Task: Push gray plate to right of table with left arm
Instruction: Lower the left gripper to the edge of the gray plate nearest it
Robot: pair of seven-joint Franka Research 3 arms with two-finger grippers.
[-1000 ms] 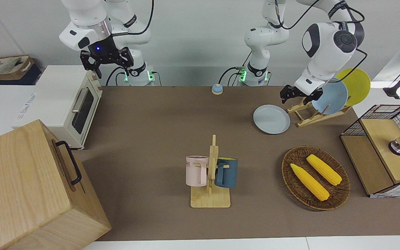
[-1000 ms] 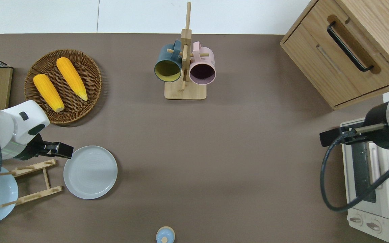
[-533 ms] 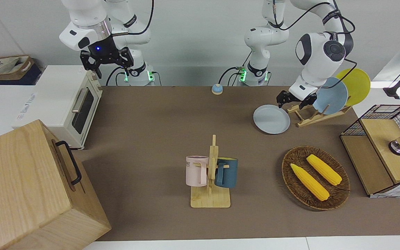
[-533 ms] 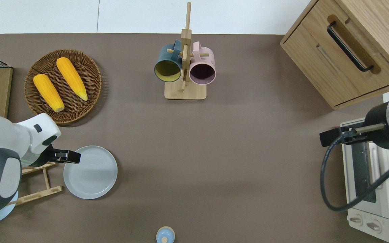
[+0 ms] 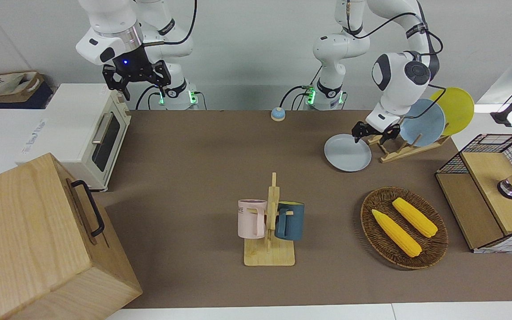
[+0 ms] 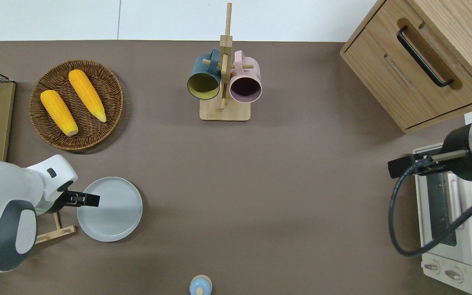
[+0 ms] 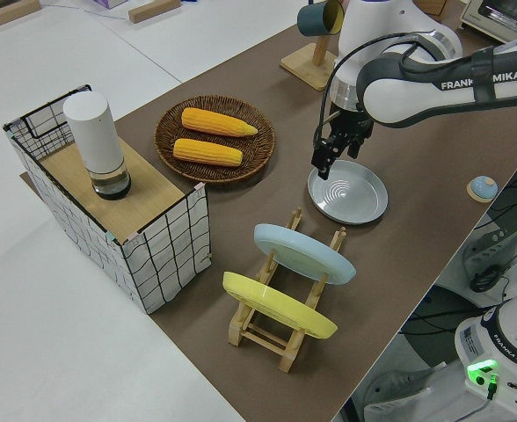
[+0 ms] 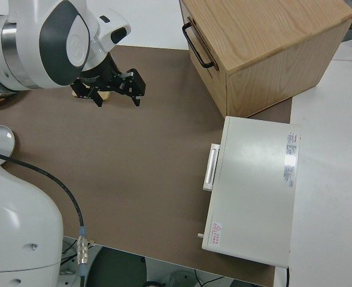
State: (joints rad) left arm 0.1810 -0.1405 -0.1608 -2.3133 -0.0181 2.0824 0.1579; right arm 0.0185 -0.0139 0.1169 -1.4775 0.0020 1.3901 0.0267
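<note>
The gray plate (image 5: pixel 347 153) lies flat on the brown table (image 5: pixel 202 155), beside the wooden plate rack at the left arm's end; it also shows in the overhead view (image 6: pixel 110 209) and the left side view (image 7: pixel 348 192). My left gripper (image 5: pixel 357 137) points down, low over the plate's rim on the rack's side, as the overhead view (image 6: pixel 93 200) and left side view (image 7: pixel 320 161) show. It holds nothing. My right gripper (image 5: pixel 136 84) is open, empty and parked.
The rack (image 5: pixel 398 149) holds a sky-blue plate (image 5: pixel 422 122) and a yellow plate (image 5: pixel 454 111). A wicker basket with two corn cobs (image 5: pixel 403 227), a mug stand (image 5: pixel 270 226), a small bell (image 5: pixel 278 114), a toaster oven (image 5: pixel 82 133) and a wooden cabinet (image 5: pixel 38 240) stand around.
My left arm has swung from over the rack toward the gray plate and come lower, its gripper now over the plate's rim. The plate has not moved. The right arm is still.
</note>
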